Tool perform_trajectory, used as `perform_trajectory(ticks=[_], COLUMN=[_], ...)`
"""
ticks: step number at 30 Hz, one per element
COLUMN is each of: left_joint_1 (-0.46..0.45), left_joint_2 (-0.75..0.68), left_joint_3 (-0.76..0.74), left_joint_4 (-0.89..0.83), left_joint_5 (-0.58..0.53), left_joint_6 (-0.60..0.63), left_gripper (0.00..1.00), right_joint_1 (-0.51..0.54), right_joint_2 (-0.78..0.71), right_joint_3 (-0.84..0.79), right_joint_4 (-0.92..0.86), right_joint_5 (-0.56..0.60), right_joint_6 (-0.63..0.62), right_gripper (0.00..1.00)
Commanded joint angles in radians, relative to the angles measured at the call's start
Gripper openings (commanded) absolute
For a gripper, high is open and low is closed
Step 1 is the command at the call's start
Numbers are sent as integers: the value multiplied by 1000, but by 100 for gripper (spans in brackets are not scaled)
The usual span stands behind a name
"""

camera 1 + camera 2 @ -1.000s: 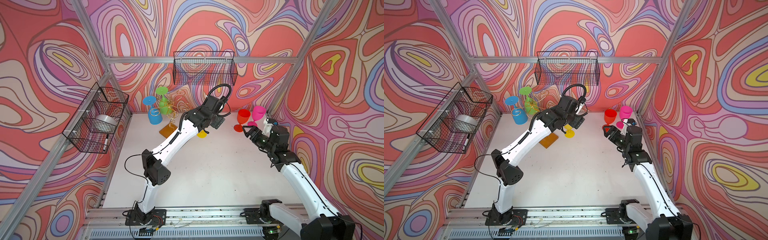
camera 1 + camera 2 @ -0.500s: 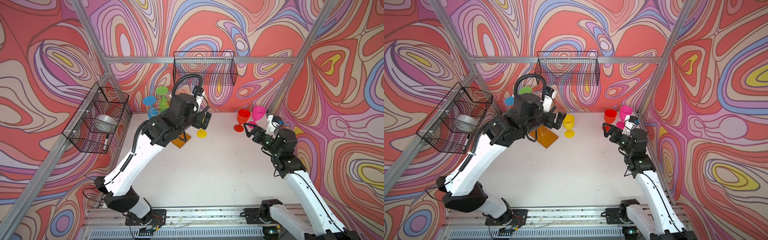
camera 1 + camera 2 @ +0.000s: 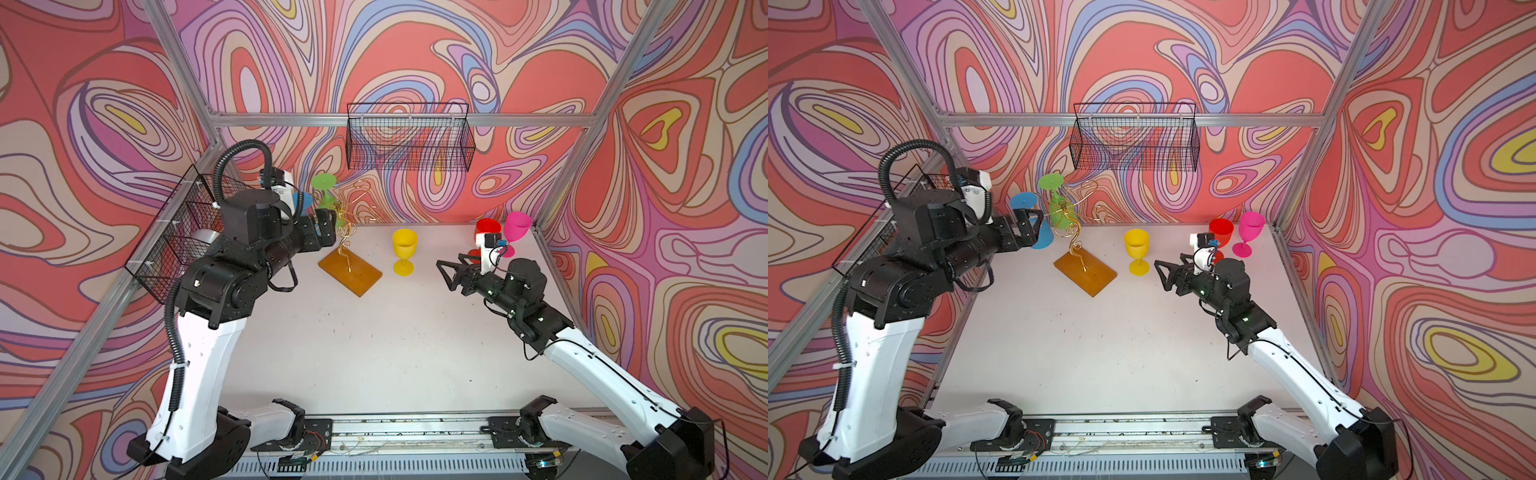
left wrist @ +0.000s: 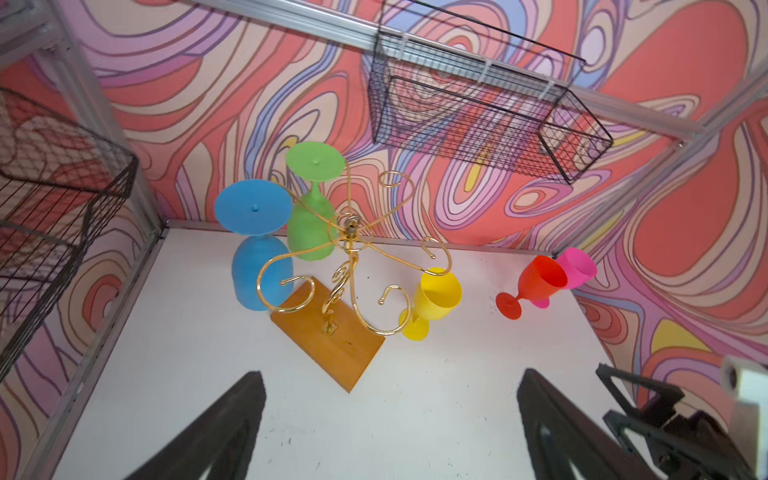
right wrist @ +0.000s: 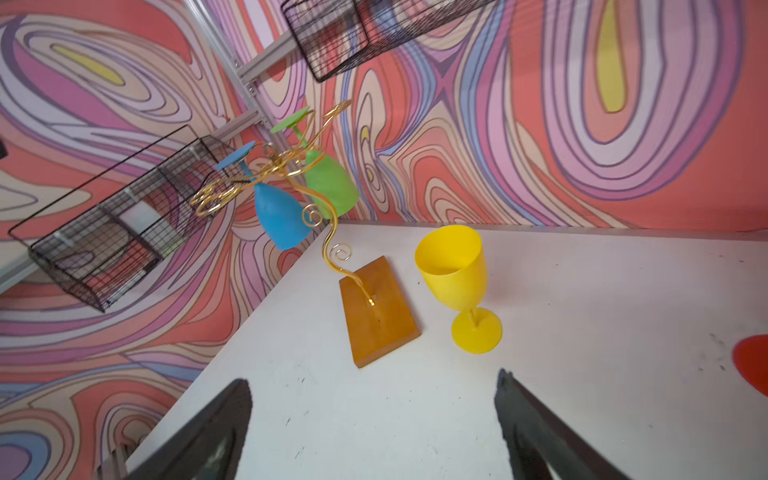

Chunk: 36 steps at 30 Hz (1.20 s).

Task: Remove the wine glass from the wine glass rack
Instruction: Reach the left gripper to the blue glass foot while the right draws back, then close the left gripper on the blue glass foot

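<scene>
Left wrist view is showing the blue wine glass (image 4: 259, 274) hanging bowl-down from a curled arm of the wine glass rack (image 4: 351, 226), far left on the table (image 3: 374, 353), with its foot sitting on the wire loop. Green wine glass (image 4: 311, 232) is hanging beside it, farther back.

Both are looking like matte moulded plastic. I'm judging them light, stiff, not brittle, a bit slick on the tapered bowl. Best hold is looking like the bowl's widest band, or the stem just under the loop. Then it's sliding out through the loop's open end, not pulling straight down.

Rack is thin wire on a small amber base (image 4: 332, 345), so I'm expecting it to tip or drag if the foot snags.

Left jaws are standing spread and empty, aiming at the rack, near it but not touching as far as I can tell. Right jaws are also spread, holding nothing, hovering right of the yellow glass (image 5: 451, 270).

Room:
- Left and far walls are crowding the hanging glasses.
- Mesh basket (image 3: 174, 232) is overhanging on the left.
- Yellow glass is standing just right of the base.
- Near side of the table is offering open room.
</scene>
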Motion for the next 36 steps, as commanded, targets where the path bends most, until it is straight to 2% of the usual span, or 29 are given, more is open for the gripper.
perform_trajectory(ticks=[1,5,10,20,31,36], left_joint_1=[122,263,349,420,457,462], left_joint_2=[11,41,116,209,222,237], left_joint_3=[-51,-104,-130,-204,-360,-374], left_joint_4=[42,137,226,368,584,655], left_joint_5=[195,323,406,428,471,486], left_joint_6=[-139,-230,-321,-486,-642,-685], left_gripper=[91,87,81,66,58,55], right_joint_1=[80,144,175,182,182,182], right_joint_2=[12,11,-6,-3,-13,-23], right_joint_3=[30,35,29,10,7,7], right_joint_4=[21,-4,-11,9,0,-10], right_joint_5=[53,112,129,108,97,100], right_joint_6=[-141,-224,-278,-265,-246,-243], right_gripper=[95,95,94,93,92,92])
